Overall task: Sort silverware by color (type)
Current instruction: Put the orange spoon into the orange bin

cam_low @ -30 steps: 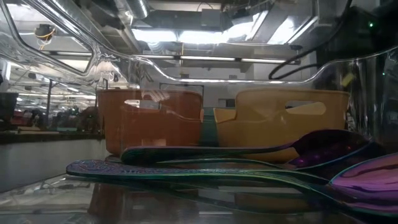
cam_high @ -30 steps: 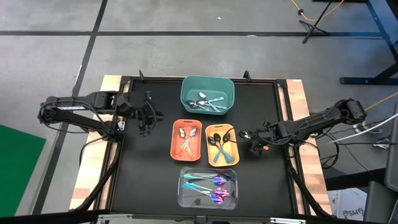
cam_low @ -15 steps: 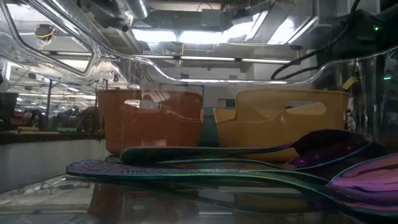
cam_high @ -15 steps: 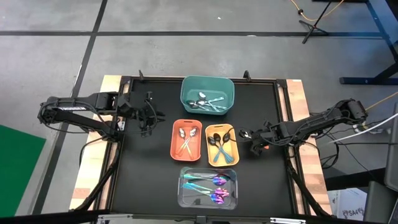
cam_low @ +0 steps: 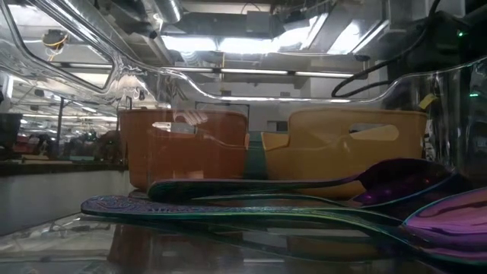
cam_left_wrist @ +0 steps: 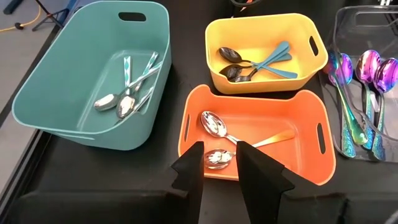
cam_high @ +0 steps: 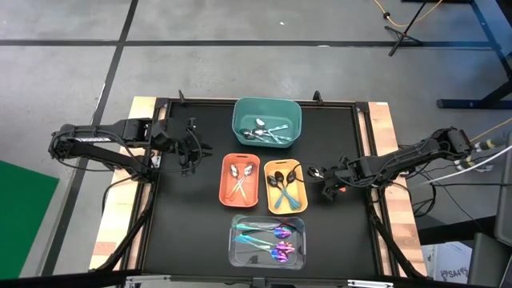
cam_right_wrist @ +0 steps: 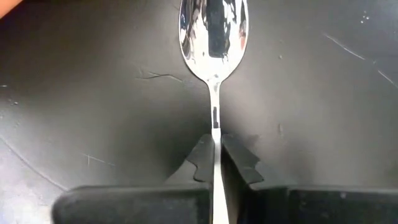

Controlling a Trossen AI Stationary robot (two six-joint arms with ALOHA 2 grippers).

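Observation:
My right gripper (cam_high: pixel 324 179) sits just right of the yellow bin (cam_high: pixel 286 186), shut on a plain silver spoon (cam_right_wrist: pixel 212 28) whose bowl (cam_high: pixel 314 171) points toward that bin. My left gripper (cam_high: pixel 192 149) hovers open over the mat left of the orange bin (cam_high: pixel 240 179) and touches nothing; its fingers (cam_left_wrist: pixel 255 174) face the bins. Sorted silverware lies in the bins: silver spoons (cam_left_wrist: pixel 124 99) in the teal bin, orange-handled spoons (cam_left_wrist: pixel 217 127), black-headed ones (cam_left_wrist: pixel 236 65), iridescent ones (cam_low: pixel 304 202). My right gripper pinches the silver spoon's thin handle (cam_right_wrist: pixel 215 144) between its two fingers, a little behind the bowl. The fingers lie along the handle, coming down from above. The spoon points straight ahead, low over the black mat; whether it rests on the mat I cannot tell.
The teal bin (cam_high: pixel 267 122) stands at the far middle, the orange and yellow bins side by side at the centre, and the clear bin (cam_high: pixel 268 241) near the front edge. Bare black mat (cam_high: pixel 184 216) spreads to the left and right of the bins.

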